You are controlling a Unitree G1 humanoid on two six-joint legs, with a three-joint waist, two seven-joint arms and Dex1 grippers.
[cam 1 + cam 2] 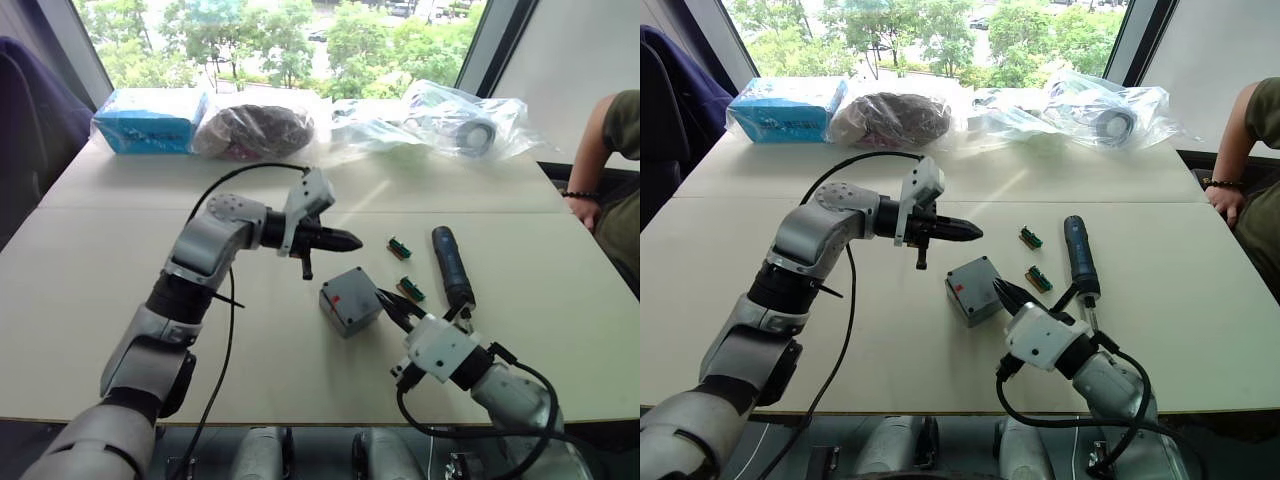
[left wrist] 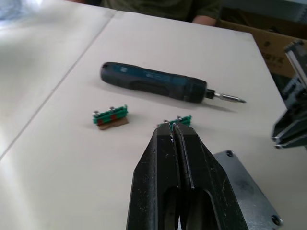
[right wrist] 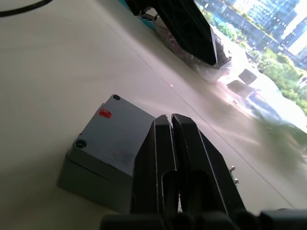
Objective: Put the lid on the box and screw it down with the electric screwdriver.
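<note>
the left eye view shows the box (image 1: pixel 349 300) resting on the beige worktop (image 1: pixel 120 260) with the lid (image 3: pixel 115 136) already on top of it, a small red mark on the lid and screw holes at its corners. the left gripper (image 1: pixel 347 240) hangs above the worktop just up and left of the box, its two black fingers pressed together and holding nothing. the right gripper (image 1: pixel 392 308) sits just right of the box, close against its side, its fingers also closed on nothing. the electric screwdriver (image 1: pixel 451 265) lies flat on the worktop to the right of the box, apart from both grippers, its metal bit pointing toward the robot. two small green parts (image 1: pixel 400 247) lie between the box and the screwdriver. plastic-wrapped packages (image 1: pixel 465 122) and a blue carton (image 1: pixel 150 122) sit along the far edge, and a person's arm (image 1: pixel 598 150) shows at the right.
</note>
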